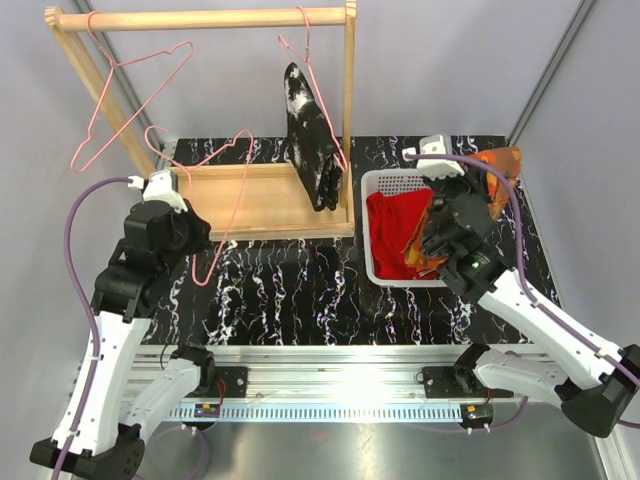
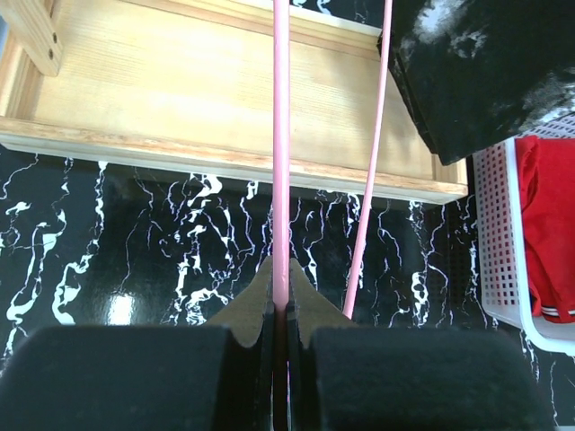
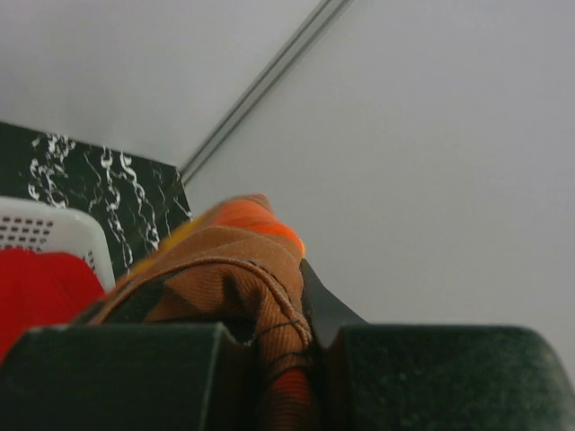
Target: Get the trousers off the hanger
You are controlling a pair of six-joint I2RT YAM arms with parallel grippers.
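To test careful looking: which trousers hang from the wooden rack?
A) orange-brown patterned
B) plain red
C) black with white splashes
C: the black trousers hang on a pink hanger from the wooden rack; the red trousers lie in the basket, and the right gripper grips the orange-brown trousers.

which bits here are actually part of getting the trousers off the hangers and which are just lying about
In the job: black white-splashed trousers, hanging; orange-brown patterned trousers in the right gripper; plain red trousers; pink wire hanger in the left gripper; wooden rack; white plastic basket.
Lying about: black marbled table.
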